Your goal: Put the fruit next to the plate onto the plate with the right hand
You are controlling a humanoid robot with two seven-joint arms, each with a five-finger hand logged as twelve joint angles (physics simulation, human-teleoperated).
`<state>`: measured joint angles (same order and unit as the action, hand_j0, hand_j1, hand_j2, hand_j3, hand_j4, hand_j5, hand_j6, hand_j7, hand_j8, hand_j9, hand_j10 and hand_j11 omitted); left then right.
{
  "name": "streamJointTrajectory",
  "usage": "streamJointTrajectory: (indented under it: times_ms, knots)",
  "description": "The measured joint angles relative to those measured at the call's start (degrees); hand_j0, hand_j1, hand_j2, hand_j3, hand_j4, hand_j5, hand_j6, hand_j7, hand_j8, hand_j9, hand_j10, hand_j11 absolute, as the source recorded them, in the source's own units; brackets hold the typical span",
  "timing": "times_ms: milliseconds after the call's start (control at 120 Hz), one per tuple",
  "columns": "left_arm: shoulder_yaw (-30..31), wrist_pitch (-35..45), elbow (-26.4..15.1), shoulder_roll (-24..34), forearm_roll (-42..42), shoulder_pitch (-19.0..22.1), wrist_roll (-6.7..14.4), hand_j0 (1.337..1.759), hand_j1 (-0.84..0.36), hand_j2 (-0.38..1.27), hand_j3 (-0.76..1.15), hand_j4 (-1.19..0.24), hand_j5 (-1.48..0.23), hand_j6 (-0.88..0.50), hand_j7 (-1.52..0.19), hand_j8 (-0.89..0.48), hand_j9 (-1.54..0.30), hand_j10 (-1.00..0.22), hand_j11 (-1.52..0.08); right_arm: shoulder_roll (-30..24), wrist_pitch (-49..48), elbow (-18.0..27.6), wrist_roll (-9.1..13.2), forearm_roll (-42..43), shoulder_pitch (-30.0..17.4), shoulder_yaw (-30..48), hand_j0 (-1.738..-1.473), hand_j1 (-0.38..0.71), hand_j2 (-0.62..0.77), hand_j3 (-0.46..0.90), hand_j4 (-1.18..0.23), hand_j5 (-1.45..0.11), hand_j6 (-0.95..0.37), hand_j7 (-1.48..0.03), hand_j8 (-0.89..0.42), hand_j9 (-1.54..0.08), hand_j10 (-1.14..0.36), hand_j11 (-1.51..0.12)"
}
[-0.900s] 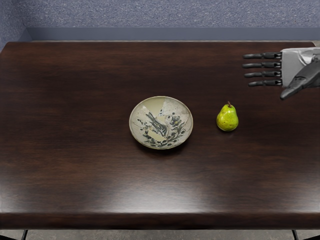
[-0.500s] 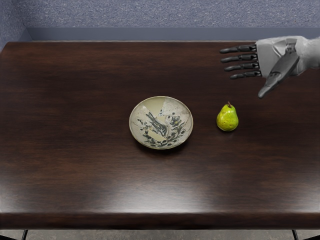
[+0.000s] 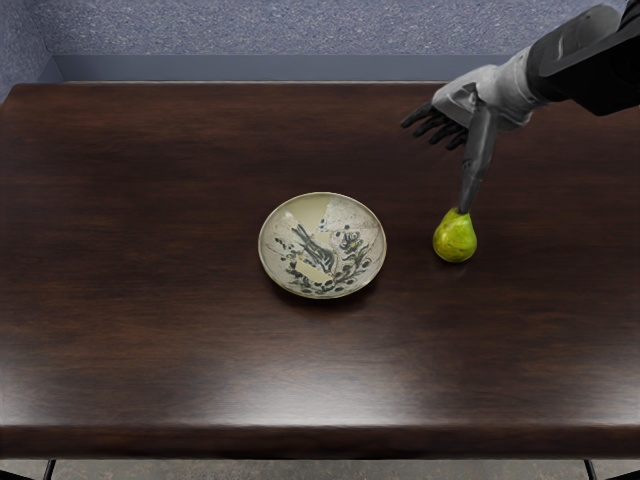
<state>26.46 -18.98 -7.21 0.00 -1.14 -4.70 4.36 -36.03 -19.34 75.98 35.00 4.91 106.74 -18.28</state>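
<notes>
Spread and empty, the right robot hand (image 3: 468, 108) aims its thumb at the upright pear (image 3: 455, 238) and could topple it away from the plate (image 3: 266, 242).

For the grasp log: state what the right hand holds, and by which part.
Nothing is held. The right hand is open above the pear, with its thumb tip near the stem and its fingers not round it.

open tabletop (image 3: 410, 262) apparently lies between pear (image 3: 455, 238) and plate (image 3: 270, 240).

Pear (image 3: 455, 238) beside plate (image 3: 322, 245), right hand (image 3: 466, 104) just above it, fingers (image 3: 428, 124) spread
</notes>
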Motion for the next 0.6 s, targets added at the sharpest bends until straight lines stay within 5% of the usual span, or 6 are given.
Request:
streamJointTrajectory:
  times_ms: [267,600]
  knots:
    - [0.00,0.00,0.07,0.00,0.01,0.00,0.00,1.658,0.35,0.00,0.00,0.00,0.00,0.00,0.00,0.00,0.00,0.00,0.00,-0.28,18.30,11.33,0.00,11.01,-1.84,-2.98,-1.658,-0.31,-0.01,0.00,-0.03,-0.04,-0.03,-0.04,-0.03,-0.04,-0.03,-0.04]
    - [0.15,0.00,0.25,0.00,0.00,-0.05,0.00,1.658,0.35,0.00,0.00,0.00,0.00,0.00,0.00,0.00,0.00,0.00,0.00,0.58,33.29,14.57,0.00,20.99,-11.22,-4.97,-1.658,-0.30,-0.01,0.00,-0.04,-0.05,-0.04,-0.05,-0.04,-0.05,-0.04,-0.05]
